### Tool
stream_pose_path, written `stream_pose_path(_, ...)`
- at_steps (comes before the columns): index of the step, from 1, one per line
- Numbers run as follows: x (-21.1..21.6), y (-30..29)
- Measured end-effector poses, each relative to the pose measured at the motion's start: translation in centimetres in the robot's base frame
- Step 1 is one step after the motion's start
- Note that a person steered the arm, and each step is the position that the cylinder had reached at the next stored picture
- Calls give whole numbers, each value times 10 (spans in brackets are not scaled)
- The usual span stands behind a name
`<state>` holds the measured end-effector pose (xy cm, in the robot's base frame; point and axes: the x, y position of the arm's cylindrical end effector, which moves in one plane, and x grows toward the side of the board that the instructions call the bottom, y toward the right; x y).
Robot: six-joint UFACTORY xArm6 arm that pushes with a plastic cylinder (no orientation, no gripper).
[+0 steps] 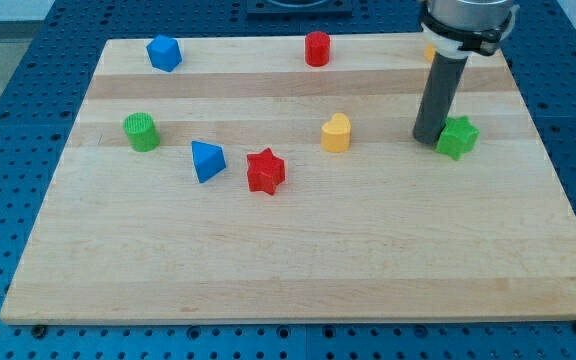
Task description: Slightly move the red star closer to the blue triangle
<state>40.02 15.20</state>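
The red star (265,171) lies on the wooden board (298,260) a little left of centre. The blue triangle (206,161) lies just to its left, with a small gap between them. My tip (426,138) is at the view's right, far from both, right beside the left side of a green star (457,137). The dark rod rises from it to the view's top edge.
A yellow heart-shaped block (336,132) lies between the red star and my tip. A green cylinder (141,131) sits at the left. A blue block (164,53) and a red cylinder (316,48) sit near the top edge. An orange block (429,52) peeks out behind the rod.
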Motion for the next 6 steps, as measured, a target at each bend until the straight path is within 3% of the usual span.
stream_pose_path(3, 27, -65)
stream_pose_path(6, 27, -158)
